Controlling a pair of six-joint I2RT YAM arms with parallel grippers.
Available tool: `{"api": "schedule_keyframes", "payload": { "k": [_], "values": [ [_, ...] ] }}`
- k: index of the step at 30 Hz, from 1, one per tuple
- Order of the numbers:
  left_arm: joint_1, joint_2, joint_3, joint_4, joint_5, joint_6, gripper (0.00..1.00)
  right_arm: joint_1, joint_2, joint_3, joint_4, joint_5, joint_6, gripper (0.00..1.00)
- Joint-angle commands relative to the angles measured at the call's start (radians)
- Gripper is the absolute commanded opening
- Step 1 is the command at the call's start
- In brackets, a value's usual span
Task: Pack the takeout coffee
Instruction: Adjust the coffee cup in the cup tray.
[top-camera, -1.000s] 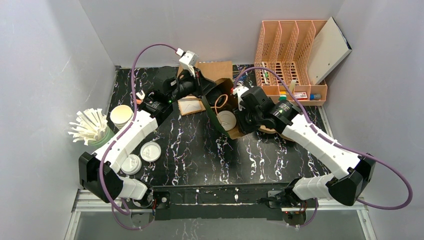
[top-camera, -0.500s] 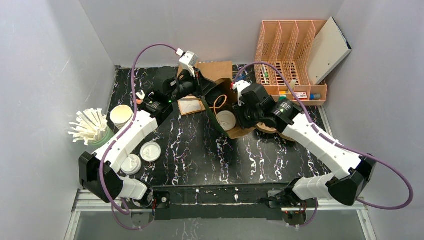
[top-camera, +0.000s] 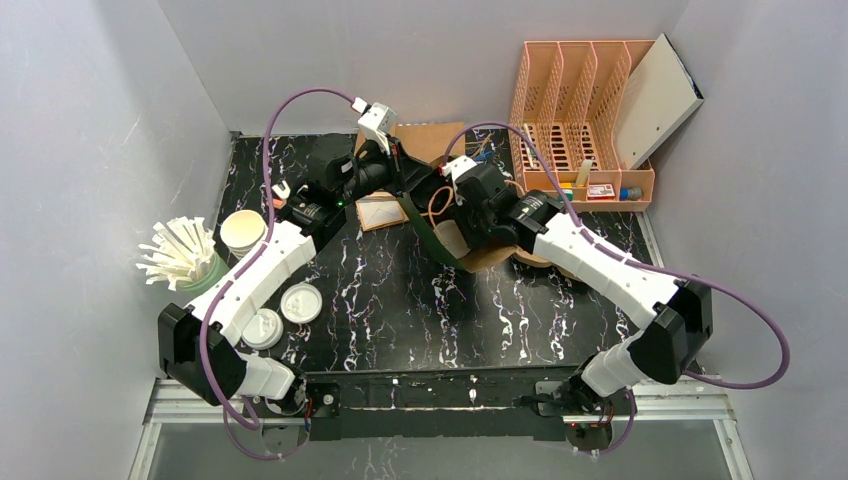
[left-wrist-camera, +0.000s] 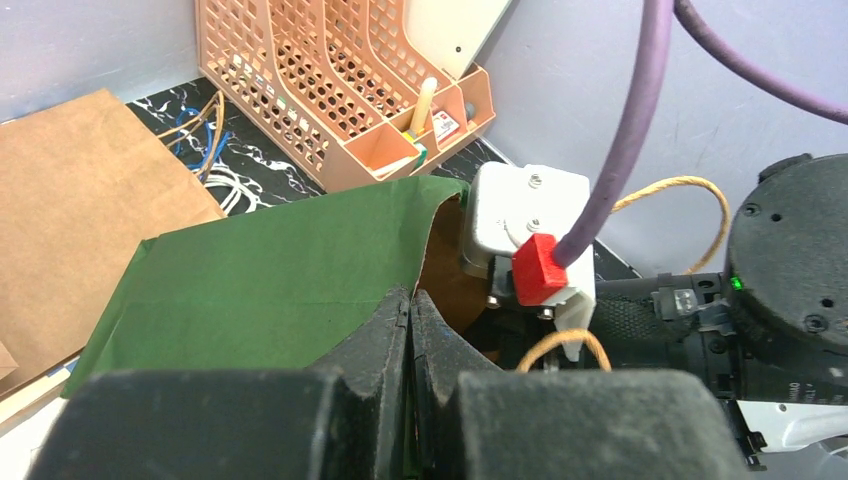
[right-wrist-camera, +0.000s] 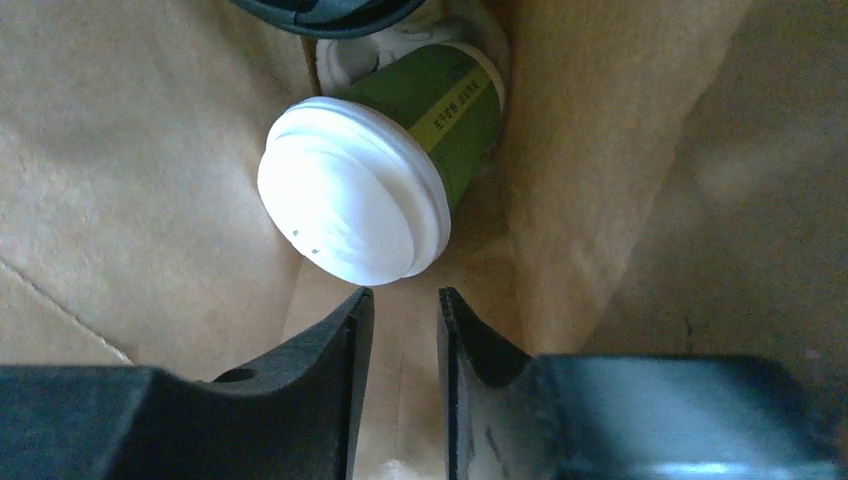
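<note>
Since the coffee cup already lies inside the paper bag, the packing appears largely done. What seems left is to withdraw the arm, stand the bag up and perhaps close it.

- **Worktop** (top-camera: 400, 300): a broad bare stretch lies behind the right gripper, toward the arm bases, and offers room to back out.
- **Paper bag** (left-wrist-camera: 270, 290): green outside and brown inside, it lies on its side with its mouth around the right arm's wrist. Its paper walls stand close on both sides of the right gripper, with a fold just beside one finger.
- **Left gripper** (left-wrist-camera: 411, 300): clenched on the bag's upper mouth edge, it holds the opening up.
- **Right gripper** (right-wrist-camera: 403, 300): it is deep inside the bag, released, with a narrow empty gap between its jaws.
- **Coffee cup** (right-wrist-camera: 455, 115): it lies tipped on its side just ahead of the right gripper's fingertips and clear of them, with its white lid (right-wrist-camera: 350, 205) on and facing the gripper.
- **Twine handle** (left-wrist-camera: 690, 190): it loops beside the right wrist and could snag on withdrawal.
</note>
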Motion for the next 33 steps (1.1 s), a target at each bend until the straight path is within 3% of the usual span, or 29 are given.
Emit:
{"api": "schedule_keyframes", "payload": {
  "k": [1, 14, 28, 30, 33],
  "values": [
    [-0.001, -0.036, -0.004, 0.032, 0.029, -0.005, 0.00, 0.003, 0.023, 0.047, 0.058, 0.046, -0.019, 0.37],
    [-0.001, -0.027, -0.001, 0.002, 0.009, -0.015, 0.00, 0.005, 0.057, 0.015, 0.106, 0.053, -0.028, 0.26],
    [0.010, -0.016, 0.017, -0.049, -0.081, -0.030, 0.00, 0.090, -0.143, -0.176, 0.272, 0.035, -0.148, 0.29],
    [0.011, -0.024, 0.005, -0.032, -0.075, -0.038, 0.00, 0.098, -0.139, -0.188, 0.275, 0.053, -0.150, 0.22],
    [0.012, -0.029, -0.005, -0.026, -0.064, -0.042, 0.00, 0.098, -0.113, -0.179, 0.275, 0.078, -0.158, 0.02]
  ]
}}
